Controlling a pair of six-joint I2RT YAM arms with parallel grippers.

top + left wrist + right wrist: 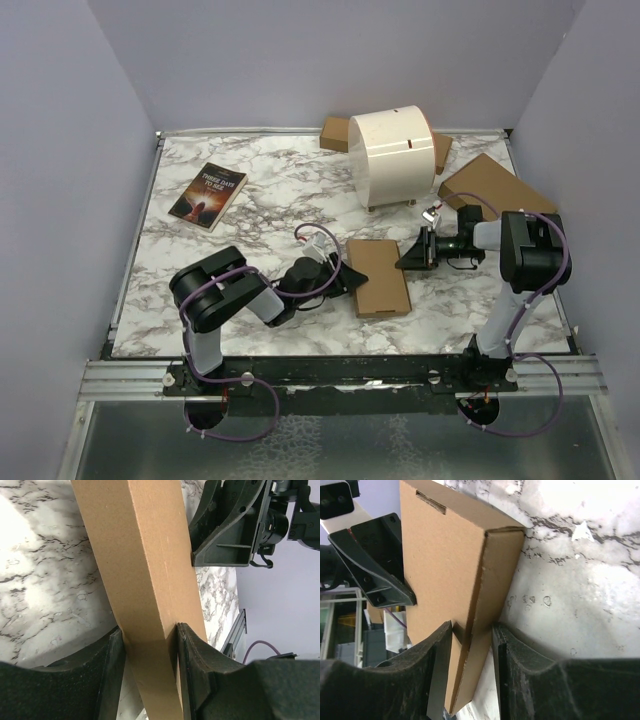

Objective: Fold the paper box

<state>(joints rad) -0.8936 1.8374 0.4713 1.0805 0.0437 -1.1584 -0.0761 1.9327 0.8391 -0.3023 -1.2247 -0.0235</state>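
From where I sit, the fold looks close to finished. The paper box (380, 277) lies flat on the surface (250, 180), about midway along its near edge and a little in from it. Its long sides run from near to far. It already has the shape of a thin closed rectangle, with the lid panel down and the side walls up. The right wrist view shows a slot cut in the top panel near one end, and a seam where the side wall meets the top. I cannot see whether every tab is seated, so I judge that what's left is tucking or pressing those closures home and then letting go.

The left arm is folded low, elbow drawn back toward the near-left corner and forearm reaching right just above the surface. The left claw (345, 280) meets the box's left long edge side-on. In its wrist view the fingers (112, 670) sit hard against both faces of that edge, so I read it as pinching the box.

The right arm stands up from its base, bends at a high elbow and reaches left and down. The right claw (408, 255) is on the box's right long edge, nearer the far end. Its fingers (440, 670) bracket the side wall closely, but I cannot tell whether they are gripping or loose.
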